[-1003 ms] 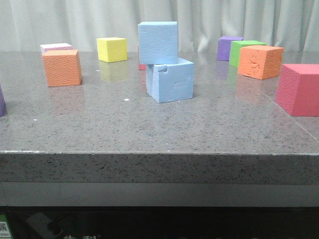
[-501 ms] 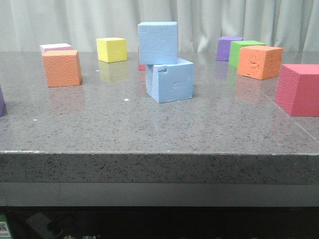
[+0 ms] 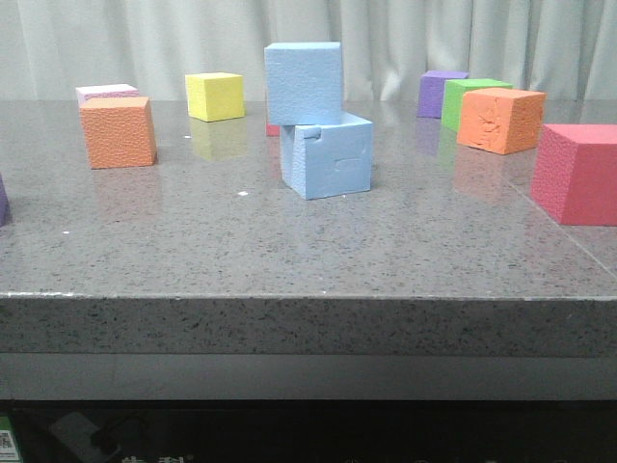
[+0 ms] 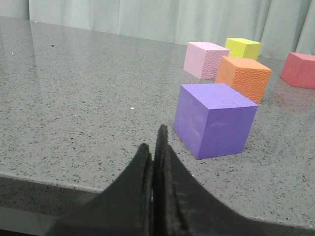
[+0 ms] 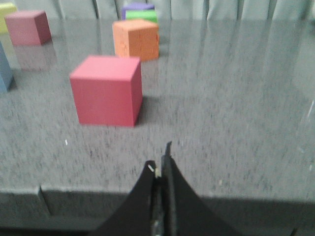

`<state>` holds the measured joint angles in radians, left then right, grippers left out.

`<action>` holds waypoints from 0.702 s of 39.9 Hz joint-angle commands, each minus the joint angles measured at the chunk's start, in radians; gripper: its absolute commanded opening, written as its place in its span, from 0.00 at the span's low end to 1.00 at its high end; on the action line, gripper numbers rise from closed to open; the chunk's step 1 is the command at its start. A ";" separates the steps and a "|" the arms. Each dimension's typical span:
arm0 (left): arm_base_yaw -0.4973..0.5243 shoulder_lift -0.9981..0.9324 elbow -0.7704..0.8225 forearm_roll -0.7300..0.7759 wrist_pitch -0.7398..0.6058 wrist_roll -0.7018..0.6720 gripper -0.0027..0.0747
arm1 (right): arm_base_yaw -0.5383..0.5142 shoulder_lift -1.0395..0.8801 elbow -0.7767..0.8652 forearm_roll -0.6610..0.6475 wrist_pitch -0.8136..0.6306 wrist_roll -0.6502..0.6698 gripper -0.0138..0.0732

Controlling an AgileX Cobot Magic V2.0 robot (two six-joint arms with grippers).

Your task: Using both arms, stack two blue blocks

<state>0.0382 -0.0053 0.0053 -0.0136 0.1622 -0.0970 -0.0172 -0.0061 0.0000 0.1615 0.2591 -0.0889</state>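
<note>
Nearest, the left hand (image 4: 153,147) and right hand (image 5: 161,169) hover with fingers pressed together, empty, at the speckled grey stone desk (image 3: 289,251) edge. Mid-desk, the notched pale blue foam cube (image 3: 328,154) carries the clean blue foam cube (image 3: 304,82), offset leftward.

Left gripper (image 4: 153,147) and right gripper (image 5: 160,169) apparently closed, empty.

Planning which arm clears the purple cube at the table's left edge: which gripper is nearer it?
Left. The left gripper sits just short of the purple cube, jaws shut; the right gripper faces the red cube on the far side.
</note>
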 commanded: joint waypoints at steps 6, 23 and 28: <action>0.001 -0.023 0.038 -0.009 -0.092 -0.003 0.01 | -0.008 -0.021 0.027 -0.008 -0.075 -0.008 0.09; 0.001 -0.023 0.038 -0.009 -0.092 -0.003 0.01 | -0.008 -0.022 0.027 -0.008 -0.076 -0.008 0.09; 0.001 -0.023 0.038 -0.009 -0.092 -0.003 0.01 | -0.008 -0.022 0.027 -0.008 -0.076 -0.008 0.09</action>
<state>0.0382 -0.0053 0.0053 -0.0136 0.1604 -0.0970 -0.0172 -0.0100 0.0278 0.1615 0.2630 -0.0889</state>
